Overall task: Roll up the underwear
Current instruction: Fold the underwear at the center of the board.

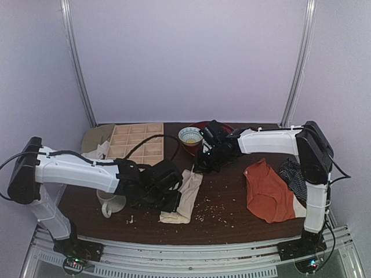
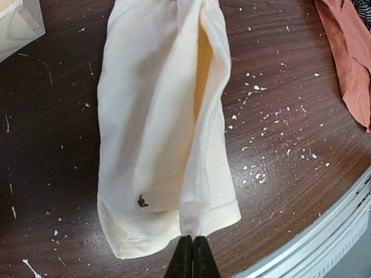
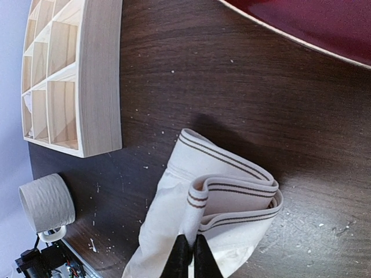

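Closest thing in the left wrist view is the left gripper [image 2: 192,243], bottom centre, fingers pressed flat together right at the hem of the underwear [image 2: 156,127]. Looks like a pinch on the edge, but I can't swear to it. The cream fabric lies folded into a long narrow strip running up the frame, which I'd guess is prep for rolling it end to end. The right gripper [image 3: 192,242] is squeezed closed too, bottom centre of its own view, at the striped waistband [image 3: 232,188], which curls up in a loop there. So each arm minds one end. Around it: the crumb-speckled dark table [image 2: 58,145], a mug [image 3: 46,202] lower left, a wooden divider tray [image 3: 98,75] upper left, and an orange garment [image 2: 348,63] upper right, well apart.
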Robot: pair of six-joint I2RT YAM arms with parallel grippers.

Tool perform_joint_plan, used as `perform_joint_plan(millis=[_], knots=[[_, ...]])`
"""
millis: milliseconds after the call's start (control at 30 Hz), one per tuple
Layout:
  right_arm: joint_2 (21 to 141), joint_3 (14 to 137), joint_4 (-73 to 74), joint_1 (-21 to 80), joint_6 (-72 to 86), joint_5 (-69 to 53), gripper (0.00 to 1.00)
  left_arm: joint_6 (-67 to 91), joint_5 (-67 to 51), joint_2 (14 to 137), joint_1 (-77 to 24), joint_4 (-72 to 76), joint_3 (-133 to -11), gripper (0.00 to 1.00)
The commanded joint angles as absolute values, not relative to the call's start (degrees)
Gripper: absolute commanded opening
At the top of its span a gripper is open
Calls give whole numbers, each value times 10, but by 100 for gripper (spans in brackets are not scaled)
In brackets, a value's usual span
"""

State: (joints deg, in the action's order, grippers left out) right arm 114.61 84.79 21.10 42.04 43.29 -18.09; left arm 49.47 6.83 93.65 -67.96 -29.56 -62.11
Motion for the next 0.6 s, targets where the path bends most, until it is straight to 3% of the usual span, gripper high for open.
perform_joint_plan(millis=[0,567], knots=[[1162,886,237,434,422,-170,0,507,76,912,-678,-270,-607,0],[1226,962,265,453,417,-176,0,528,85,880,-677,-260,-561,0]])
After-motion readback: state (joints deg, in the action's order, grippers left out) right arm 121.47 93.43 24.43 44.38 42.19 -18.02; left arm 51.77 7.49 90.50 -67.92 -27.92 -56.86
